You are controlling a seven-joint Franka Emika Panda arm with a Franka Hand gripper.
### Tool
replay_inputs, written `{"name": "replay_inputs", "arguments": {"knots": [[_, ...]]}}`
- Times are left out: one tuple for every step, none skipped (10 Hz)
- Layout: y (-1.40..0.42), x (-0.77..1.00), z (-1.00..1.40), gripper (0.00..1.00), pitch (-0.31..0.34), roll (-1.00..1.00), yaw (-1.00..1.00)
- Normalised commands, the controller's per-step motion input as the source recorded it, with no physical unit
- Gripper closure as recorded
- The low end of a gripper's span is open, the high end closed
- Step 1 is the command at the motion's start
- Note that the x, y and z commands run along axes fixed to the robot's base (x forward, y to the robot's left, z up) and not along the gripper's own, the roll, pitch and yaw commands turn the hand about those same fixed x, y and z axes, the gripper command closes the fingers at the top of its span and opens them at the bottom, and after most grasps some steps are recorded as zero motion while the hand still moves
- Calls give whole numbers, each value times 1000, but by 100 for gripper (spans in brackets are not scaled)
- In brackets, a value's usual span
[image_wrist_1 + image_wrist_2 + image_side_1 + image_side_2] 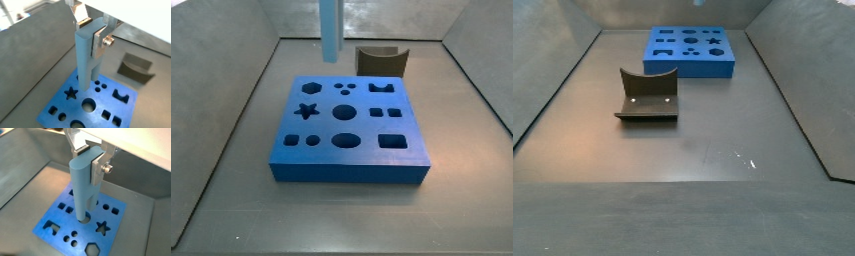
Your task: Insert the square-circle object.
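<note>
The gripper (93, 31) hangs above the blue board (60, 107), its silver plates closed on the top of a long, smooth light-blue bar (83, 188). The bar stands upright, its lower end above the board. The holder, dark with a concave top notch, rests on the grey floor (714, 140), apart from the board.

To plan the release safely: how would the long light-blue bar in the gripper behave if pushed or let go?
Probably stiff: the light-blue bar hangs straight from the gripper. Being tall and narrow, it would likely tip if released upright on the blue board. Held only near its top, it may pivot if pushed.
</note>
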Motion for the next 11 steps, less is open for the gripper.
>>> {"name": "replay_inputs", "arguments": {"knots": [[-49, -11, -286, 100, -136, -104, -1000], [-234, 0, -203, 100, -97, -77, -880], [-726, 0, 0, 100, 0, 0, -546], [-860, 0, 0, 100, 0, 43, -431], [-891, 0, 0, 100, 0, 46, -389], [-857, 0, 0, 100, 0, 56, -440], [-414, 3, -69, 100, 0, 0, -857], [-217, 0, -123, 100, 0, 0, -983], [-189, 0, -129, 100, 0, 0, -994], [-169, 0, -131, 100, 0, 10, -997], [-46, 0, -140, 100, 0, 26, -1000]]}}
